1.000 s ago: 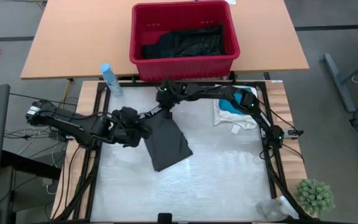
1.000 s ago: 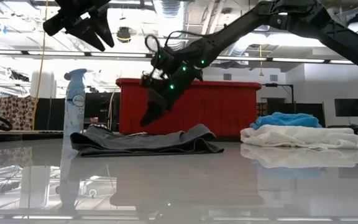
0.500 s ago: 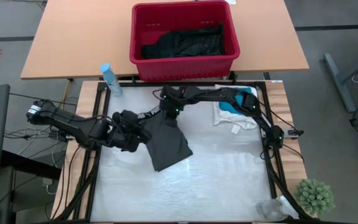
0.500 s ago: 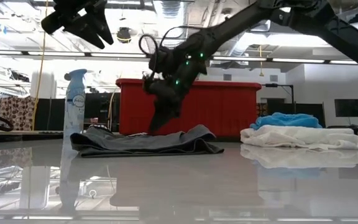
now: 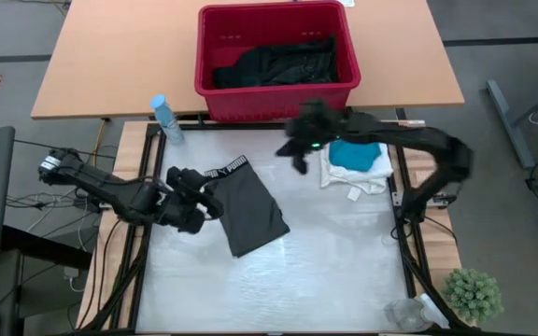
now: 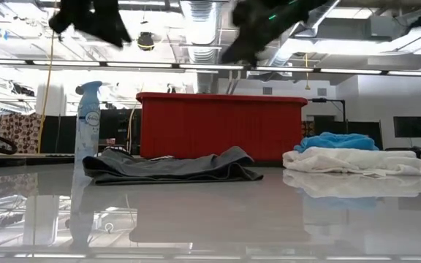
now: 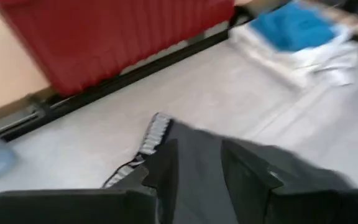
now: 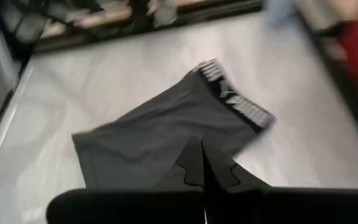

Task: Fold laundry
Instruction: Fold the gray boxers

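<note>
Laundry lies in three places: my dark grey garment folded at centre frame, black clothes half hidden in the red basket at top, teal piece atop the white one at right. My left gripper hovers at the grey garment's left edge, fingers narrowly parted, empty. My right gripper, blurred, hangs raised right of centre, pinched closed on nothing.

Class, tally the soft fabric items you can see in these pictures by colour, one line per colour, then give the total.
Dark grey: 1, the folded garment on the white mat.
White: 1, the lacy garment at the mat's right edge.
Teal: 1, the small garment on top of the white one.
Black: 1 heap in the red basket; pieces not separable.
Total: 4
</note>
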Robot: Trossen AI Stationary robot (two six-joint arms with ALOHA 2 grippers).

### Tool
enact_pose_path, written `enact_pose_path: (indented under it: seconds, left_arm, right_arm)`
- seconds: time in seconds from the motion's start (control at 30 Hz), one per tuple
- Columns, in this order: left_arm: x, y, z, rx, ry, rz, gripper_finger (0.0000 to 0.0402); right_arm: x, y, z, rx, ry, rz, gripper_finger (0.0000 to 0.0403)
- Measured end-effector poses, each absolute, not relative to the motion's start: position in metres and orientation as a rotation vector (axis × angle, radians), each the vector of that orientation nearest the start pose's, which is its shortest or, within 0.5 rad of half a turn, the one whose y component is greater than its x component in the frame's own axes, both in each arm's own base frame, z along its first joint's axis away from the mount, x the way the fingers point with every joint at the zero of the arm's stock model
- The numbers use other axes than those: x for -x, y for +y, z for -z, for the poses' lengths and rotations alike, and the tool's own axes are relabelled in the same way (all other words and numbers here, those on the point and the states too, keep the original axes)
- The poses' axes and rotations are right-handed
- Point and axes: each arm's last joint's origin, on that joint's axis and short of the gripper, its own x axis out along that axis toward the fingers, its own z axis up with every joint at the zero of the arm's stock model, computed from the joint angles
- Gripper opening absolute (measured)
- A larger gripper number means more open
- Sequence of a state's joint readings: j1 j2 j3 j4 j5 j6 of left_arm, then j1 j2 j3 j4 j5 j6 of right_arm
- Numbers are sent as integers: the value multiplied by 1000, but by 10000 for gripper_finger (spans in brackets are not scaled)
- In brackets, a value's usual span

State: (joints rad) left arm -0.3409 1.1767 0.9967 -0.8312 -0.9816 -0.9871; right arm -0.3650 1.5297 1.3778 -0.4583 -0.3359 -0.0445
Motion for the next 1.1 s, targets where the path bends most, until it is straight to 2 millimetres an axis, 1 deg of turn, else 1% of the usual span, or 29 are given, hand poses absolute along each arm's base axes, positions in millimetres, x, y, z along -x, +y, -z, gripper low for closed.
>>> enact_pose_path:
  seconds: [0.1,0.17,0.2,0.33,0.43,0.5,0.6,0.7,0.8,1.03,1.1]
  left_arm:
    - [-214,-34,-271,293,473,-918,64]
    - [-218,-23,-258,313,511,-912,22]
    - [-220,-17,-254,322,528,-908,12]
    - [-222,14,-238,401,571,-976,2]
    - [-228,36,-226,424,617,-1043,0]
    - [-237,50,-216,411,649,-1052,0]
    - [-252,67,-194,405,722,-1048,0]
    - [-258,78,-179,398,787,-1080,0]
    - [-263,80,-170,377,811,-1077,0]
    - [-270,82,-147,332,880,-1090,0]
    - [-273,82,-142,327,893,-1069,0]
  right_arm:
    - [-277,-99,-355,-174,468,158,11]
    - [-253,-92,-365,-181,409,231,11]
    - [-243,-89,-369,-187,390,263,11]
    - [-210,-76,-382,-189,302,341,11]
    - [-193,-67,-393,-172,245,376,11]
    - [-185,-63,-398,-166,216,373,12]
    - [-176,-59,-403,-162,188,364,12]
    - [-169,-56,-407,-158,164,358,13]
    - [-166,-55,-408,-158,163,358,14]
    - [-166,-55,-406,-162,181,358,14]
    - [-166,-55,-406,-173,181,358,14]
